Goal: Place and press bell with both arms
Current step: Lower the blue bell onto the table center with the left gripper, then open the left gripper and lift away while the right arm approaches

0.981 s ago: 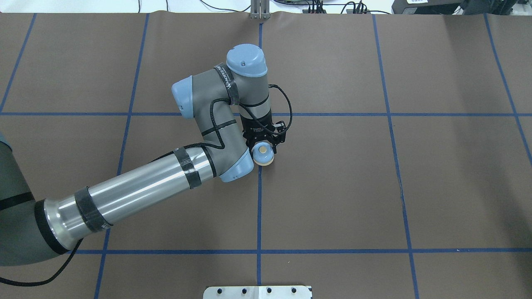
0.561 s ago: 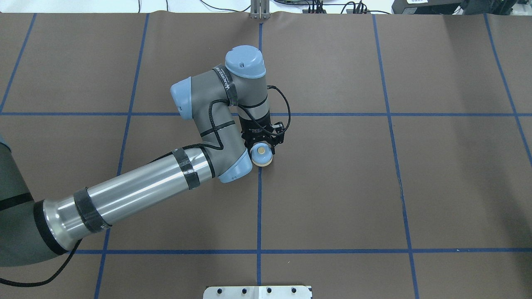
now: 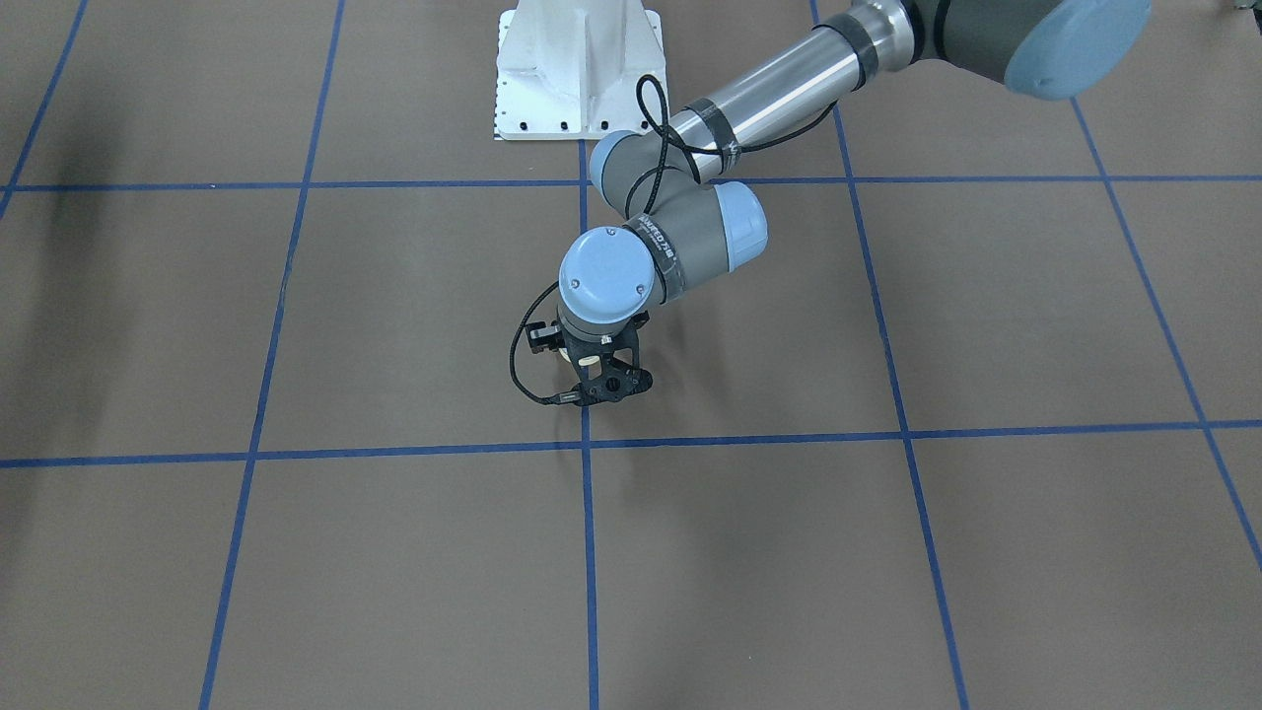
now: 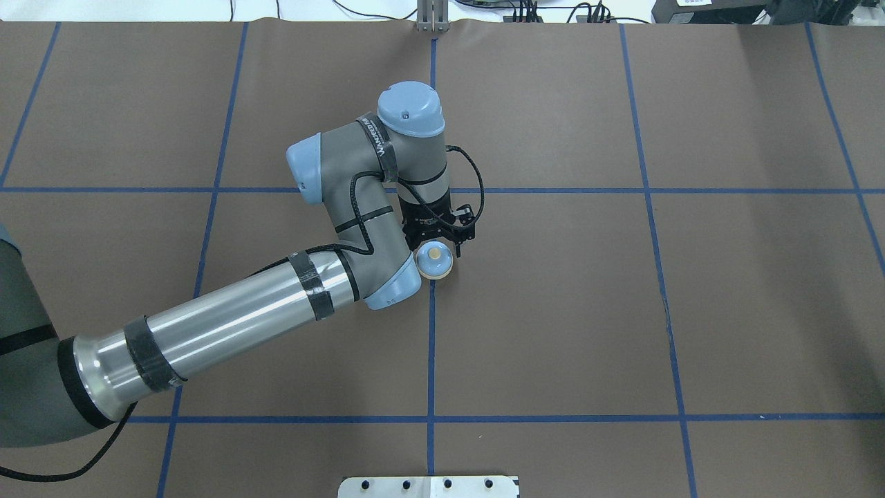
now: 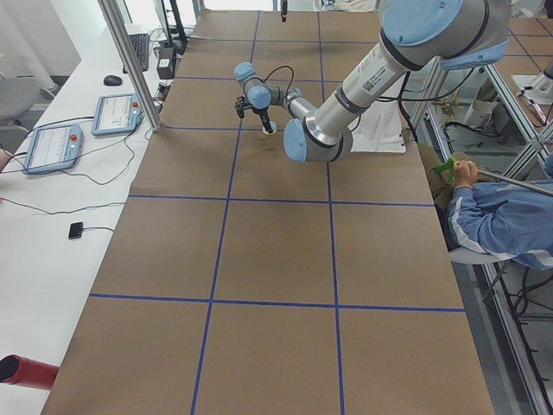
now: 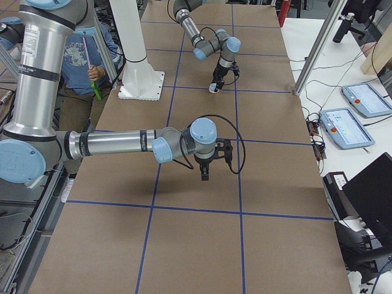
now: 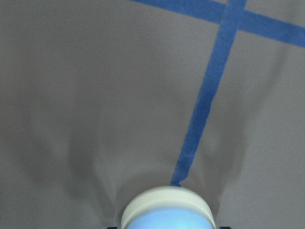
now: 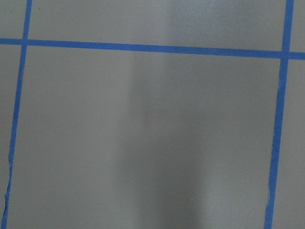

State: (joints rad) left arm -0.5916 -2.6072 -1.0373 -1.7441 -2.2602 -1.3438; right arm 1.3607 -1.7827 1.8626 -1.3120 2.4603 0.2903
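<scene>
- One bell [image 4: 435,263] is counted, light blue with a cream base ring [image 7: 167,202] and a cream button [image 4: 434,254] on top.
- The bell is found straight out in front of the one white pedestal [image 3: 577,74], well apart from it. It is shown at the blue tape line [image 4: 431,346] that runs out from the pedestal's middle.
- The bell is shown upright, at the bench [image 4: 691,311]. Whether its base touches the bench cannot be told.
- Two arms are counted.
- The left arm [image 4: 228,315] is stretched out in front of the pedestal, with its wrist turned down over the bell.
- One left gripper [image 4: 437,247] is pointed down at the bell. Its jaws are open, and the bell is not held between them.
- The right arm [image 6: 116,142] is seen mainly in the exterior right view. It is stretched out to the pedestal's right, well apart from the bell.
- One right gripper [image 6: 206,173] is hung above the bench, pointing down. Whether its jaws are open or closed cannot be told.
- In the right wrist view only brown bench paper and blue tape lines are shown.
- The one bench is covered in brown paper and divided into squares by the tape lines.
- Two control tablets [image 5: 52,147] are laid on a white side surface, across the bench from the pedestal.
- One person [image 5: 501,220] in blue is seated behind the pedestal.
</scene>
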